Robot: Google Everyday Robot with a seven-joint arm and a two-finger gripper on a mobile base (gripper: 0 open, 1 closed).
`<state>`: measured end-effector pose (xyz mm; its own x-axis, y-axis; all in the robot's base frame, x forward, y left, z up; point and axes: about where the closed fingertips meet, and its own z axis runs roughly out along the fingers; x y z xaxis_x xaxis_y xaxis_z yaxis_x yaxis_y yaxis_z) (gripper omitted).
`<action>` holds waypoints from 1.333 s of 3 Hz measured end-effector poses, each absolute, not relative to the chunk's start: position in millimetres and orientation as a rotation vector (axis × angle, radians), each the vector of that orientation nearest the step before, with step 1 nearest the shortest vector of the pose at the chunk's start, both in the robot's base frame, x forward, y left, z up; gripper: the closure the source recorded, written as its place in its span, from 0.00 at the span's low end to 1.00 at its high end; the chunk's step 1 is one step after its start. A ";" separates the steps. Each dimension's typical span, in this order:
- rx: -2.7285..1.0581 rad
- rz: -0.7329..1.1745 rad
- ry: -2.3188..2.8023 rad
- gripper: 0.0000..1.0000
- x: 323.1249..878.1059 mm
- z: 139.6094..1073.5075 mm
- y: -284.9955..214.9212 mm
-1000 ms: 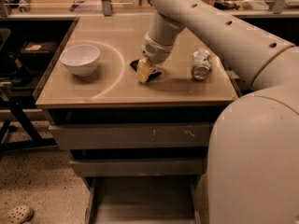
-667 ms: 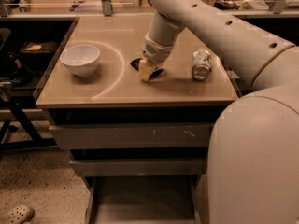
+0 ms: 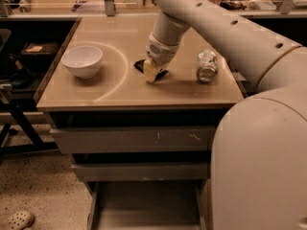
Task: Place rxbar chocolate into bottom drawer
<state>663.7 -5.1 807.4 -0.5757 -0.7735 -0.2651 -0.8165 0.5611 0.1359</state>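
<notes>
While the robot's big white arm (image 3: 230,37) reaches across the tan table (image 3: 120,92), the bottom drawer (image 3: 144,207) stands open below. A white bowl (image 3: 82,60) sits left and a crushed can (image 3: 206,66) right. Between them, the gripper (image 3: 151,72) is down over the rxbar chocolate (image 3: 139,65) on the tabletop; I cannot tell whether it grips the bar.

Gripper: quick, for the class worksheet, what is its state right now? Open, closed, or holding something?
Gripper: low over the rxbar chocolate on the table; whether it is open, closed or holding the bar cannot be told.
</notes>
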 end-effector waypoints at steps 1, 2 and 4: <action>-1.346 0.364 2.617 1.00 663.7 816.6 -5.1; -1.346 0.364 2.617 1.00 663.8 823.3 -5.1; -1.365 0.427 2.462 1.00 633.6 839.9 -31.3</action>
